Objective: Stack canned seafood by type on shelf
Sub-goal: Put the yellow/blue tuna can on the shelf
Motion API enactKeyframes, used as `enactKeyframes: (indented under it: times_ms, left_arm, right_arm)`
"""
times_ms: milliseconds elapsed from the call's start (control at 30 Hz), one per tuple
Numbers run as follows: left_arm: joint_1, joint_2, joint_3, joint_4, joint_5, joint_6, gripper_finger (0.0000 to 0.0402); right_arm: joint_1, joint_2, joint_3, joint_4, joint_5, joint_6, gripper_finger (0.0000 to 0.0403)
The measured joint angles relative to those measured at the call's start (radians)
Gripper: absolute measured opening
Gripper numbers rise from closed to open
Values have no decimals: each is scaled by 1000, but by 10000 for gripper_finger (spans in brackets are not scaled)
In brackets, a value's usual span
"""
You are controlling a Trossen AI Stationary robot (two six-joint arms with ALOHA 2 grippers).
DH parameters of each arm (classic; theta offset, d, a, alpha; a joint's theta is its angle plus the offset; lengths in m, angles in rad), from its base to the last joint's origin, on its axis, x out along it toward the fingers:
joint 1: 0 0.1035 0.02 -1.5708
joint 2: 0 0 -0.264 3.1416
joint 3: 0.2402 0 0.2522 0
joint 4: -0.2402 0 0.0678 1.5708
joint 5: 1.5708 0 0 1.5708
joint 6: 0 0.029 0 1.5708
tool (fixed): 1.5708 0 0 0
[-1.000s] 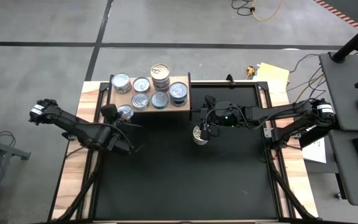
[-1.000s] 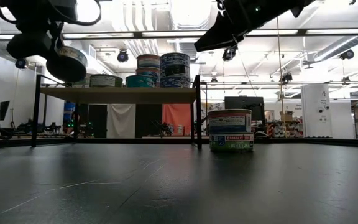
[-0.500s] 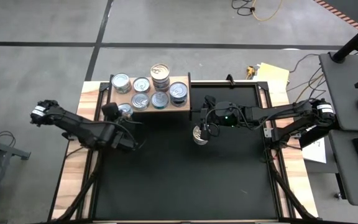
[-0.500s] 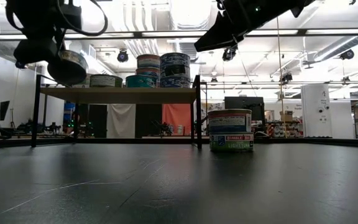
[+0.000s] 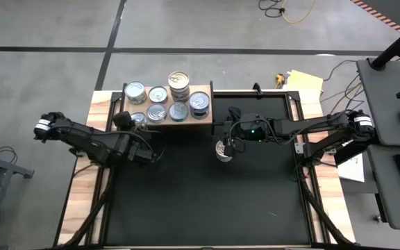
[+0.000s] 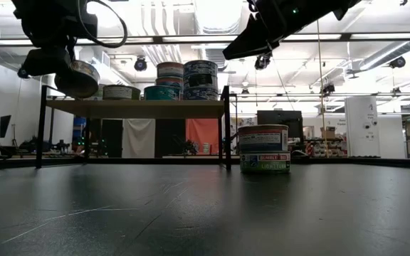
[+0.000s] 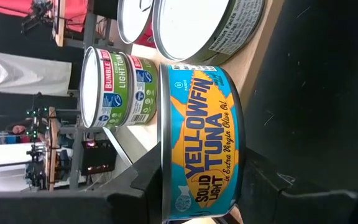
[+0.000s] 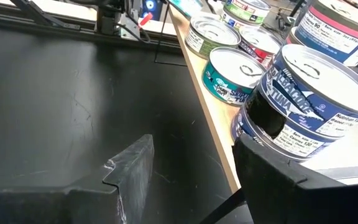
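My left gripper [image 7: 197, 186] is closed around a short round tin with a blue-and-orange "Yellowfin Tuna" label [image 7: 201, 143], one dark finger pressed against each side of it. From above, that tin [image 5: 138, 119] sits at the front left edge of the light-brown rectangular wooden shelf [image 5: 207, 113], which stands at the back of the black worktop [image 5: 207, 201]. In the low view the held tin [image 6: 77, 77] hangs in the air, tilted, at about the height of the shelf top [image 6: 137, 108].

On the shelf I count several tins: silver-topped ones in two rows [image 5: 157, 110] and a taller stack with a gold top [image 5: 178, 80] near the back. My left wrist view shows a green-labelled light tuna tin [image 7: 120, 87] standing on the shelf just beyond the one I hold.

My right gripper [image 5: 229, 139] hovers over the worktop to the right of the shelf, its fingers [image 8: 129, 165] apart with nothing between them. Below it stands a stack of tins [image 6: 263, 148] on the worktop, seemingly two high, though the seam is hard to make out. My right wrist view shows a blue-and-white tuna tin [image 8: 303, 106] at the shelf's near corner.
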Motion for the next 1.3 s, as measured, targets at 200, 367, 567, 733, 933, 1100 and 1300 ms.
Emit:
enactKeyframes:
  times_ms: [200,367,567,733,933,1100,1300]
  left_arm:
    - [15,0,0,0,0,0,130]
    - [37,0,0,0,-1,0,130]
    - [54,0,0,0,-1,8,130]
    - [60,-1,0,0,-1,11,130]
    - [60,-1,0,0,-1,11,130]
    - [59,-1,0,0,-1,11,130]
    - [59,-1,0,0,0,11,130]
  right_arm:
    - [0,0,0,0,0,0,208]
    - [0,0,0,1,0,0,212]
    - [0,0,0,1,0,0,210]
    - [0,0,0,1,0,0,208]
    - [0,0,0,1,0,0,213]
    - [0,0,0,1,0,0,208]
    - [0,0,0,1,0,0,211]
